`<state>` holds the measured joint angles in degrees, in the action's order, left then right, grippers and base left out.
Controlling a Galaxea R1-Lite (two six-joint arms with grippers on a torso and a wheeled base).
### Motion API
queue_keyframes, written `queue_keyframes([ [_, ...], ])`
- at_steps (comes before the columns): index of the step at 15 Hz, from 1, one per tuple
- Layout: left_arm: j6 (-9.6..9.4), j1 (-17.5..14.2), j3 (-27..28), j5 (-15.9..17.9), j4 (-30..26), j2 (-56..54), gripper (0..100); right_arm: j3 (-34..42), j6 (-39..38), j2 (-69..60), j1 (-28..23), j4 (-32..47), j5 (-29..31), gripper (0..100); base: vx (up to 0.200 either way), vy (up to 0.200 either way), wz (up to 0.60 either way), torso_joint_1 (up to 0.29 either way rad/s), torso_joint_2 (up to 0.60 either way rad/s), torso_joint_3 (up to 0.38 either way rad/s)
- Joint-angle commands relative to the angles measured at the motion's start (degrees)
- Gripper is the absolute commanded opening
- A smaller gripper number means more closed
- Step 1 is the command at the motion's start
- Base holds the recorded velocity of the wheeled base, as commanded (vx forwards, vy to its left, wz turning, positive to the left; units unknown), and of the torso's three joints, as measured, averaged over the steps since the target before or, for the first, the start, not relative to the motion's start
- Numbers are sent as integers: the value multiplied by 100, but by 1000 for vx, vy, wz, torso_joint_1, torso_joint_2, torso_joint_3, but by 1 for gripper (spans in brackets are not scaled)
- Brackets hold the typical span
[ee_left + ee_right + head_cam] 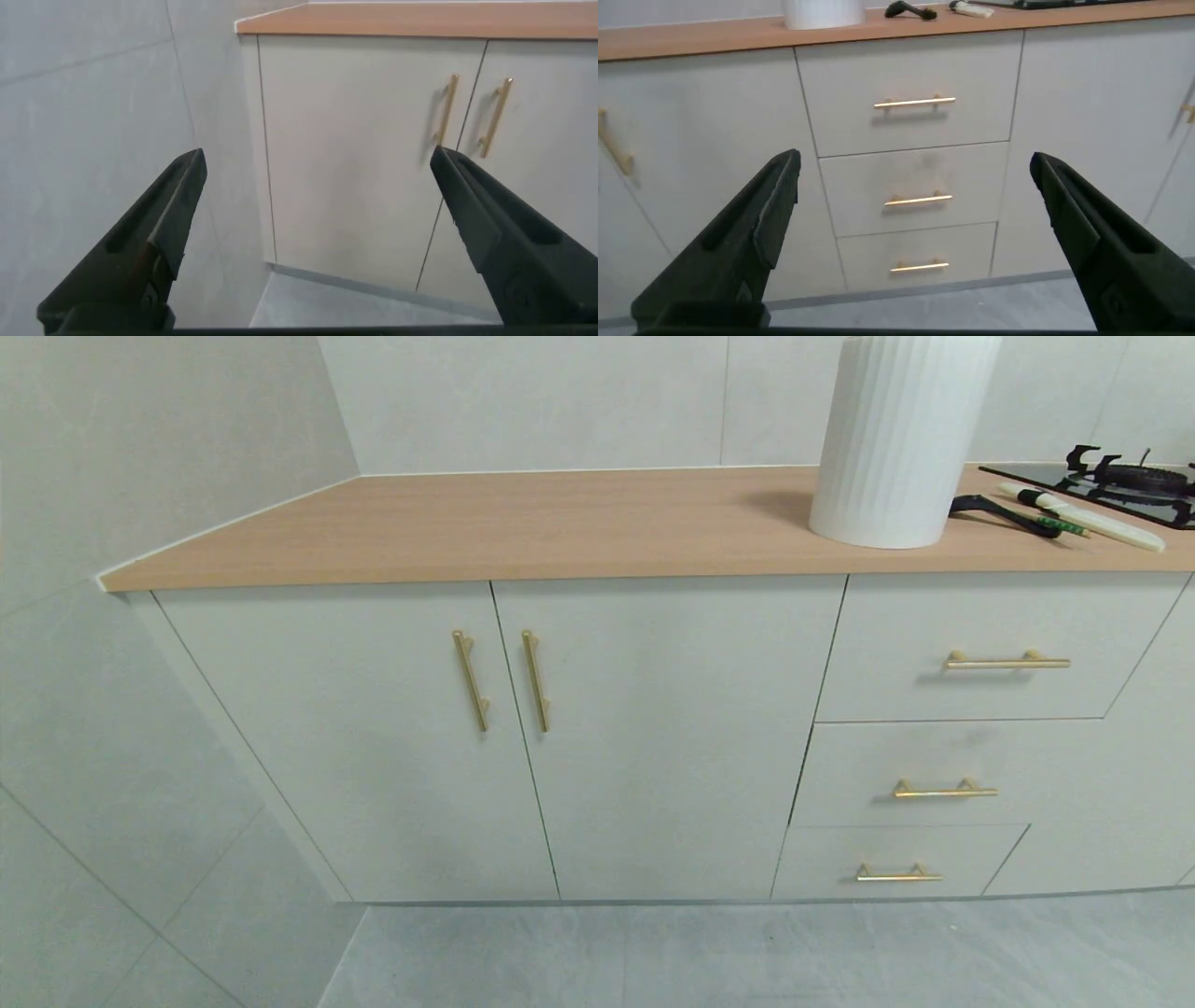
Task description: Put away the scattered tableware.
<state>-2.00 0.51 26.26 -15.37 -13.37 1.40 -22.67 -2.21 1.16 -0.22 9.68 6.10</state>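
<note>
The left pincer (318, 159) stands wide open and holds nothing, low in front of the pale grey double cabinet doors (374, 159). Their two slim upright brass handles (447, 110) lie ahead of it, just past one fingertip. The right pincer (913, 159) is spread just as wide and is also empty. It faces the stack of three pale grey drawers with brass bar handles (915, 182), with the middle drawer straight ahead between its fingers. The scattered tableware lies well above and beyond this pincer on the light wooden countertop (523, 523). There is a black-handled utensil (1004, 511) with one end tucked behind the tall white ribbed cylindrical container (887, 439), a thin green-and-black piece (1060, 525) too small to identify, and a long cream-coloured tool (1092, 518). The container's top is cut off at the edge of view, and so is most of the black gas hob (1134, 481) just past the utensils
</note>
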Motion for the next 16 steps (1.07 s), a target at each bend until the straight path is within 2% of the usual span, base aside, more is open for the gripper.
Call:
queue_keyframes([
  [1, 33, -16, -534, -10, 89, -140, 100, 641, -17, -116, -13, -36, 23, 100, 0, 0, 0, 0, 0, 0],
  [2, 33, -16, -648, -10, 133, -140, 100, 738, -8, -116, -4, -54, 23, 100, 0, 0, 0, 0, 0, 0],
  [3, 33, -16, -1343, -10, 687, -140, 100, 1380, 62, -116, -13, -590, 23, 100, 0, 0, 0, 0, 0, 0],
  [5, -11, -25, -2230, -1, 1575, -140, 100, 2232, 458, -116, -4, -1812, 6, 100, 0, 0, 0, 0, 0, 0],
  [6, -2, -16, -2494, 43, 1786, -140, 100, 2267, 476, -116, -4, -1856, -38, 100, 0, 0, 0, 0, 0, 0],
  [7, -2, -16, -2591, 78, 1829, -140, 100, 2267, 458, -116, -13, -1777, -56, 100, 0, 0, 0, 0, 0, 0],
  [9, 15, -16, -2626, 535, 1636, -140, 100, 2267, 458, -116, -4, -1293, -73, 100, 0, 0, 0, 0, 0, 0],
  [12, 51, -16, -2626, 1027, 1522, -140, 100, 2267, 326, -116, -4, -1267, -100, 100, 0, 0, 0, 0, 0, 0],
  [13, 42, -16, -2626, 1265, 1293, -140, 100, 2267, 221, -107, -4, -1082, -240, 100, 0, 0, 0, 0, 0, 0],
  [15, 59, -16, -2626, 1300, 1302, -140, 100, 2267, 185, -116, -4, -1003, -346, 100, 0, 0, 0, 0, 0, 0],
  [16, 191, -16, -2626, 1300, 1311, -140, 100, 2267, 159, -116, -4, -1012, -355, 100, 0, 0, 0, 0, 0, 0],
])
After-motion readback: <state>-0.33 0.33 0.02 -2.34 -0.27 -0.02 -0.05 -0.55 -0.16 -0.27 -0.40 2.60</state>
